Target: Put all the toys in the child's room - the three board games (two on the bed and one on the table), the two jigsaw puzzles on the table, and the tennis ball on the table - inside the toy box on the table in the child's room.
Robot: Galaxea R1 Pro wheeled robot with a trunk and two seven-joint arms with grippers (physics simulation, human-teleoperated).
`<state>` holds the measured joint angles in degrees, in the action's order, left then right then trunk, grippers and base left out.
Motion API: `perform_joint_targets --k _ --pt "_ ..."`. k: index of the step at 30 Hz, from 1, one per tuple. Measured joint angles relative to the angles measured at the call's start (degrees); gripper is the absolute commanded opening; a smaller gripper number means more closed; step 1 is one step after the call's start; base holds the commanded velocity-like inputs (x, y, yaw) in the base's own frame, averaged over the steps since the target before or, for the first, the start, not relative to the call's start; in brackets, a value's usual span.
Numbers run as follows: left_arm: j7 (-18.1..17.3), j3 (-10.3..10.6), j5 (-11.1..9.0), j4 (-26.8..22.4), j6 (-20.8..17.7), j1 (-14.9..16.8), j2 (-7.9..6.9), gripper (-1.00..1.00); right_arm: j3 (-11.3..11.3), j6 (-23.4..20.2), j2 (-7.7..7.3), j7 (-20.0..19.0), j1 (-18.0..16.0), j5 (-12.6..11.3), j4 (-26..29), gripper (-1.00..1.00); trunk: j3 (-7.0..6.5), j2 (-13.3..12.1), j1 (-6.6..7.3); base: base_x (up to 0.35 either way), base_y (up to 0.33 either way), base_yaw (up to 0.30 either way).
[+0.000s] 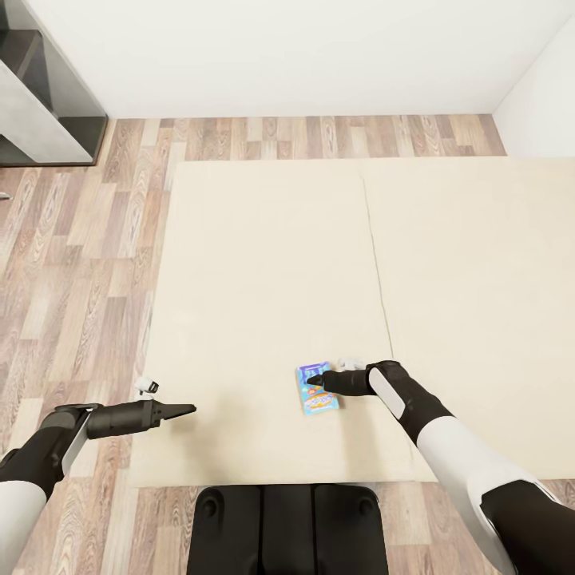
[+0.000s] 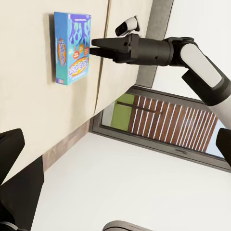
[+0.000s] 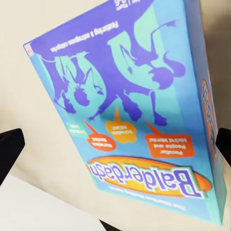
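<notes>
We see the game (image 1: 318, 389) lying flat on the bed (image 1: 271, 263), near its front edge and just left of the seam. Our right gripper (image 1: 313, 382) sits over the game. Our left gripper (image 1: 188, 410) is at the bed's left front corner, well apart from the game.
</notes>
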<state>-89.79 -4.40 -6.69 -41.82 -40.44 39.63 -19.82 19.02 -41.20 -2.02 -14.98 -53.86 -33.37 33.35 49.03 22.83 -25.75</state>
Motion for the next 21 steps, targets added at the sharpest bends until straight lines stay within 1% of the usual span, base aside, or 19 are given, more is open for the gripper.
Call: perform_joint_targets --k 9,21 --pt "0.0 0.0 0.0 0.0 0.0 0.0 -0.02 1.0 0.0 0.0 0.06 0.0 0.0 0.0 0.0 1.0 0.0 0.0 0.0 0.0 0.047 0.0" --pt "0.0 0.0 0.0 0.0 0.0 0.0 -0.03 1.0 0.0 0.1 -0.01 0.3 0.0 -0.4 0.0 1.0 0.0 0.0 0.0 0.0 0.003 0.0"
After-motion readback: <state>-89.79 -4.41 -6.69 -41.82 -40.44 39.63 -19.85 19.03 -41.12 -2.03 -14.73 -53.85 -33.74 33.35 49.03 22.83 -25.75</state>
